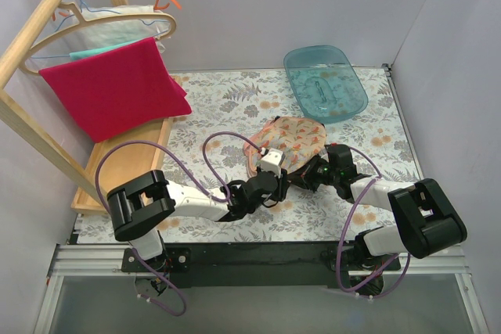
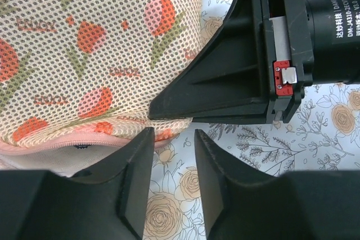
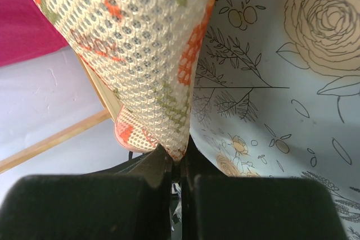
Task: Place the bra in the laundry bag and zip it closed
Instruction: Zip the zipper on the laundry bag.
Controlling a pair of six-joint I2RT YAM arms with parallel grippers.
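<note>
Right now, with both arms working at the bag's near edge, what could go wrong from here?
1. The right end effector pinches only a thin edge of the laundry bag; a pull on the zipper could slip it free.
2. The left end effector is open beside the pink zipper edge, with the right one close by; they might collide.
3. The bra shows in the bag's open mouth, so the zipper might catch on it.

White arm links (image 1: 200, 202), blocky black joint housings (image 1: 141, 202), looping purple cables (image 1: 117, 152). Left gripper (image 2: 172, 133): matte black wedges. A black motor (image 2: 332, 32) marked DM-J4310 bears a red tab (image 2: 280, 77).
</note>
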